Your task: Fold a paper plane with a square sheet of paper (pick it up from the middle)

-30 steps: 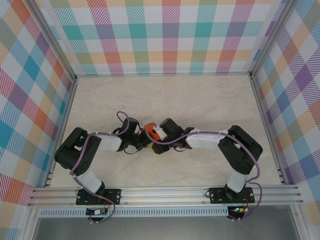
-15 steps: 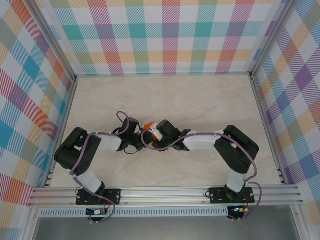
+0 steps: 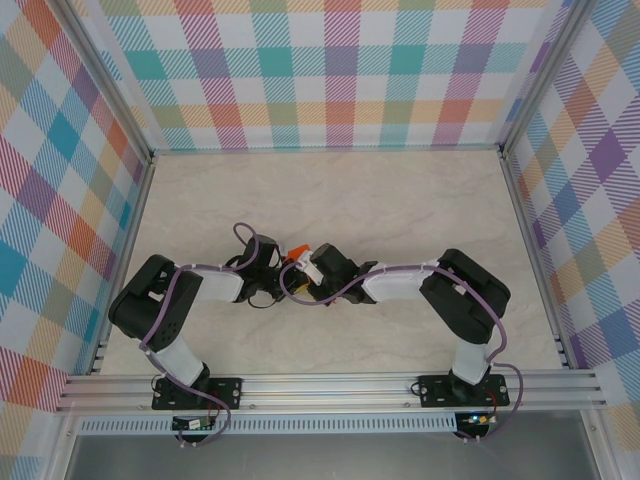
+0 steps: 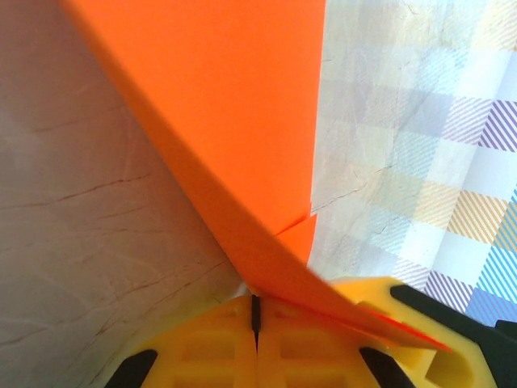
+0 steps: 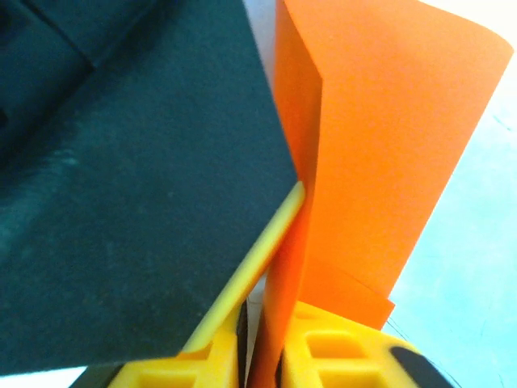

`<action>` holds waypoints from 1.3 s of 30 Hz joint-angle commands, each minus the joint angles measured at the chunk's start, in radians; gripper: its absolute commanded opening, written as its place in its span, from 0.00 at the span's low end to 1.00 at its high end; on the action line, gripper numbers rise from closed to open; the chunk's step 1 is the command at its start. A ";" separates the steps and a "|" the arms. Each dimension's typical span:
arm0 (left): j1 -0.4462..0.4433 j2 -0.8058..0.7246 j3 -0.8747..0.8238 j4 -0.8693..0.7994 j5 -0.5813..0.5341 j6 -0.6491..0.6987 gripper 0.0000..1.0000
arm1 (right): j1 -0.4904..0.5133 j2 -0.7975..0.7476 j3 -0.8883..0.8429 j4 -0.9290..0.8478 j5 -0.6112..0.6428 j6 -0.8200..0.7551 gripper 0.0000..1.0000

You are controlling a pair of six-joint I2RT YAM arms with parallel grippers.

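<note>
apparently both tools share one sheet mid-fold. the left gripper has its yellow jaws pressed together on the orange paper, which runs out from their seam and fans ahead of the tips, above the table. the right gripper is closing on the same paper, a creased edge rising straight from between its jaws. i judge the double grip will keep the flap taut for creasing. no brand, label or writing is legible.
</note>
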 commanded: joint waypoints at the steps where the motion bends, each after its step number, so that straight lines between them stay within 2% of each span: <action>1: -0.005 -0.046 0.024 -0.048 -0.030 0.019 0.05 | 0.006 -0.007 -0.011 0.023 -0.021 0.024 0.13; 13: 0.009 -0.153 -0.010 -0.093 -0.078 0.038 0.05 | -0.091 -0.045 -0.065 0.083 -0.316 0.232 0.00; 22: 0.009 -0.148 -0.028 -0.065 -0.066 0.034 0.05 | -0.144 -0.004 -0.060 0.125 -0.487 0.344 0.00; 39: 0.009 -0.083 -0.042 -0.010 -0.050 0.029 0.04 | -0.180 0.092 -0.002 0.077 -0.571 0.432 0.00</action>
